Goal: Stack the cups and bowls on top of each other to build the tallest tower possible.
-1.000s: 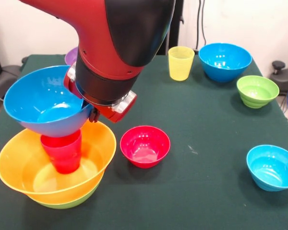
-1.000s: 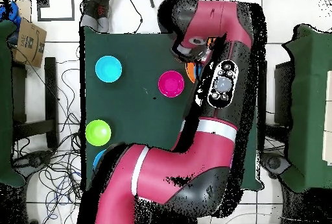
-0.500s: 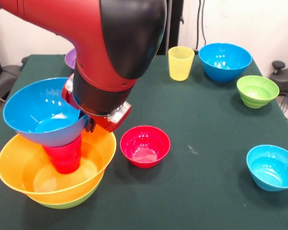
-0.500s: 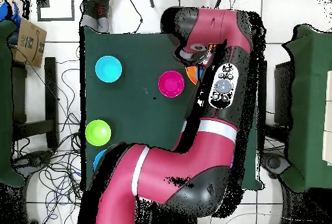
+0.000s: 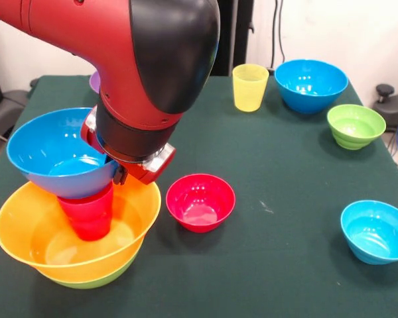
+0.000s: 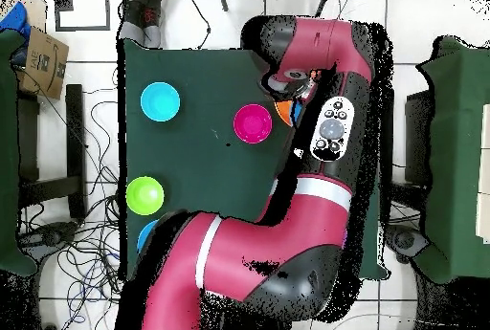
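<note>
The tower stands at the front left: a large orange bowl (image 5: 26, 232) nested in a lime-green bowl (image 5: 86, 281), with a red cup (image 5: 89, 213) upright inside. A medium blue bowl (image 5: 53, 149) rests slightly tilted on the cup's rim. My gripper (image 5: 121, 173) is shut on that bowl's right rim, mostly hidden under the arm's wrist. In the overhead view the arm covers the tower except an orange sliver (image 6: 281, 111). A yellow cup (image 5: 250, 86) stands at the back.
A small red bowl (image 5: 200, 202) (image 6: 253, 123) sits just right of the tower. A blue bowl (image 5: 311, 85), a ribbed green bowl (image 5: 355, 126) (image 6: 144, 195) and a small blue bowl (image 5: 377, 232) (image 6: 160, 102) lie on the right. A purple bowl (image 5: 94, 81) peeks out behind the arm.
The arm has come down, lowering the blue bowl from just above the red cup onto its rim. The bowl now sits more level.
</note>
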You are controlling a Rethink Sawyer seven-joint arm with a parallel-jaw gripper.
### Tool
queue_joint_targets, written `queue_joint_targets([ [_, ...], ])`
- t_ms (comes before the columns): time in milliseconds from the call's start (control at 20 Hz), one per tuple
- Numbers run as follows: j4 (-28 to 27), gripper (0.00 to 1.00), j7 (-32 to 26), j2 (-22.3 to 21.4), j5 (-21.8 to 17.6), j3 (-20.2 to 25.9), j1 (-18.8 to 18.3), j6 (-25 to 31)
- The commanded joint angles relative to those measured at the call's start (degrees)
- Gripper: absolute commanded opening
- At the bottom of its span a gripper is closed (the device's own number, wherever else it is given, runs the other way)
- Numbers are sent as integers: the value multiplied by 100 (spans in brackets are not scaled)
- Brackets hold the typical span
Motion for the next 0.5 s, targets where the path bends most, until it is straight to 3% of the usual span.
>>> queue_joint_targets([
  [50, 595, 0, 45, -62, -109, 321, -74, -288],
  [500, 617, 0, 59, -90, -49, 367, -80, -257],
])
